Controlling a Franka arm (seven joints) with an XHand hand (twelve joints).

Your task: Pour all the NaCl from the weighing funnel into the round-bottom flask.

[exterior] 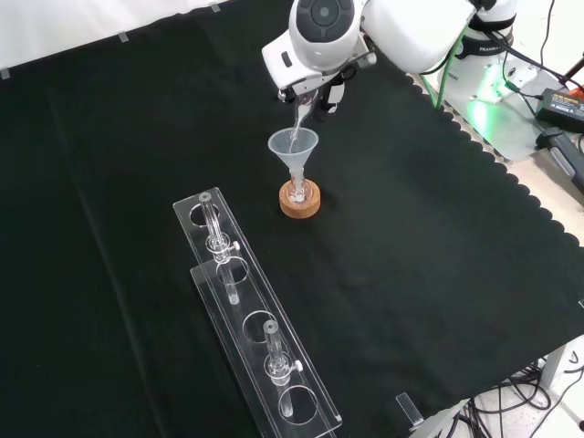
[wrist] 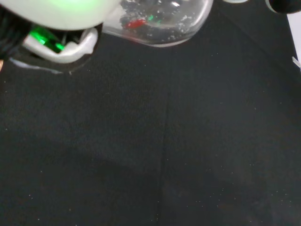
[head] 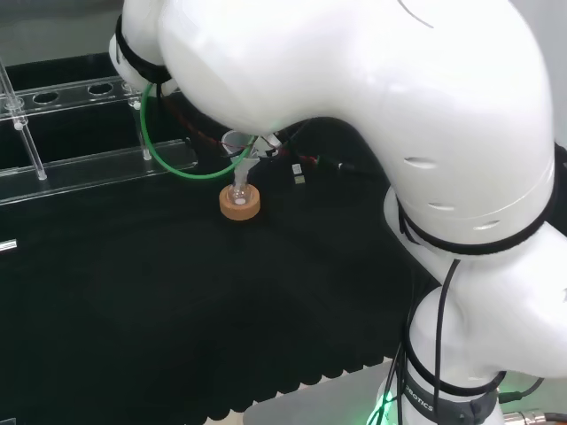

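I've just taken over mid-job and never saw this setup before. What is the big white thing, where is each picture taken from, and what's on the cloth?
The big white shape is the robot arm itself. One picture looks over the arm from behind its base, one looks down on the black cloth from the front, and one sits at the wrist. On the cloth a small flask rests in a cork ring with a clear funnel in its neck. From under the arm's end a thin clear spout slants down into that funnel's mouth; what holds it is hidden. Nearer the front camera lies a clear plastic rack with two glass pieces in its holes.
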